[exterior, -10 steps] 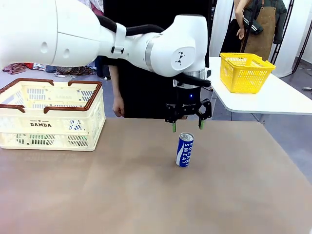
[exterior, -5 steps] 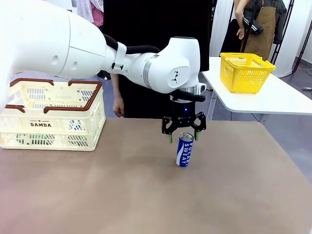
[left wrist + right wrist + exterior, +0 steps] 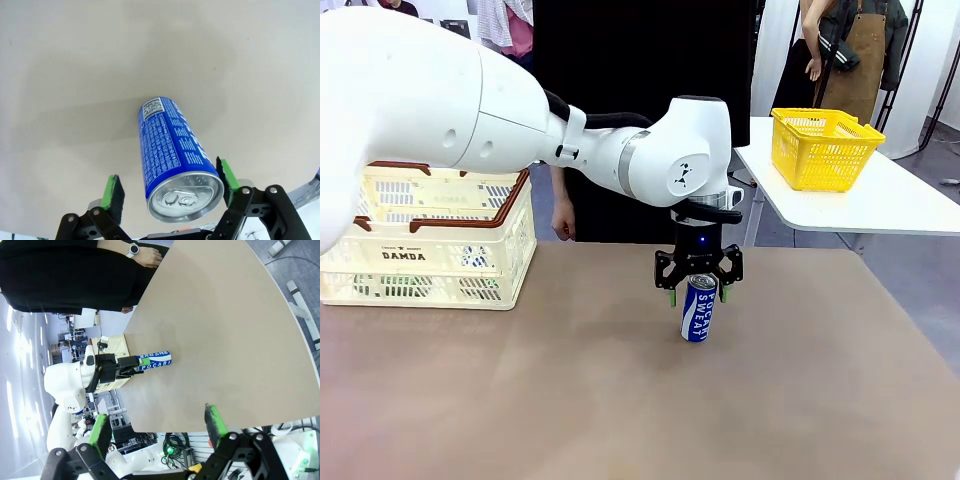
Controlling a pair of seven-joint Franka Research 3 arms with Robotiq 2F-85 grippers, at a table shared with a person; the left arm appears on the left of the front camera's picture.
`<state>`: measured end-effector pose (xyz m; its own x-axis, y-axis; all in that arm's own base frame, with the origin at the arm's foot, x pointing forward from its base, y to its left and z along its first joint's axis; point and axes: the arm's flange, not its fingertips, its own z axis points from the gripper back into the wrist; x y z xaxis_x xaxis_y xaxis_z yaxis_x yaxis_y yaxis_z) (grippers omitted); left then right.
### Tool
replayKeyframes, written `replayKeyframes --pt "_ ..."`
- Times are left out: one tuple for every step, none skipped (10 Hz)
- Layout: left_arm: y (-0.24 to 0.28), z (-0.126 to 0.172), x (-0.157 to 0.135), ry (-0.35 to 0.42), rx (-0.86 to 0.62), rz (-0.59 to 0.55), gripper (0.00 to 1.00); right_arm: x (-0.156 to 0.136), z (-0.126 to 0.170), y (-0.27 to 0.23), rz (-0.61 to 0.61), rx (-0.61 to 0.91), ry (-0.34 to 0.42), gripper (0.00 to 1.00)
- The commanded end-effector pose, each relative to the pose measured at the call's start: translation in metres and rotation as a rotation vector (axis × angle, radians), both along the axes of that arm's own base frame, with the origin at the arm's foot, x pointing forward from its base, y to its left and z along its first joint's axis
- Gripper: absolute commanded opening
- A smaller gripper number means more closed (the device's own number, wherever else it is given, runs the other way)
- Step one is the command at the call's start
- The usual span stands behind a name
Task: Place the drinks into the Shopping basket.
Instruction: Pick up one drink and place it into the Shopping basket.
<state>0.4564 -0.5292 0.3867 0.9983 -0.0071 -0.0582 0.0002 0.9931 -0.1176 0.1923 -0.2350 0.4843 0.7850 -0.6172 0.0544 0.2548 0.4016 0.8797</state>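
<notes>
Brown table [image 3: 620, 400] in front; white side table [image 3: 880, 205] (yellow basket [image 3: 820, 148] on top); grey floor [image 3: 920, 270].

A small yellow plastic mesh basket [image 3: 820, 147] stands on a white side table [image 3: 880, 205], near that table's left edge. The brown tabletop [image 3: 620, 400] stretches wide and flat across the front view. A person in black clothing [image 3: 630, 90] stands at the brown tabletop's far edge, 1 silver wristwatch [image 3: 133, 249] on a wrist.
</notes>
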Motion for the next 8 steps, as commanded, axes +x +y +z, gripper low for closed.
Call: replayKeyframes --pt "0.0047 -0.0034 0.0004 -0.032 -0.018 0.010 0.16 0.0005 0.0002 -0.0014 0.008 -0.003 -0.027 1.00" --pt "0.0044 -0.0038 0.0009 -0.041 -0.026 0.007 0.00 0.0005 0.0002 -0.0014 0.008 -0.003 -0.027 1.00" --pt "0.0046 -0.0041 0.0011 -0.058 -0.025 0.014 0.00 0.0005 0.0002 -0.0014 0.008 -0.003 -0.027 1.00" --pt "0.0037 -0.0046 0.0014 -0.086 -0.025 0.016 0.00 0.0005 0.0002 -0.0014 0.008 -0.003 -0.027 1.00" --pt "0.0022 -0.0053 0.0018 -0.083 -0.018 0.012 0.00 0.0005 0.0002 -0.0014 0.008 -0.003 -0.027 1.00" --pt "0.0011 -0.0060 0.0020 -0.079 -0.014 0.009 0.00 0.0005 0.0002 -0.0014 0.008 -0.003 -0.027 1.00" --pt "0.0011 -0.0057 0.0016 -0.077 -0.011 0.006 0.00 0.0005 0.0002 -0.0014 0.008 -0.003 -0.027 1.00" --pt "0.0019 -0.0037 0.0005 -0.083 -0.006 0.002 0.00 0.0005 0.0002 -0.0014 0.008 -0.003 -0.027 1.00"
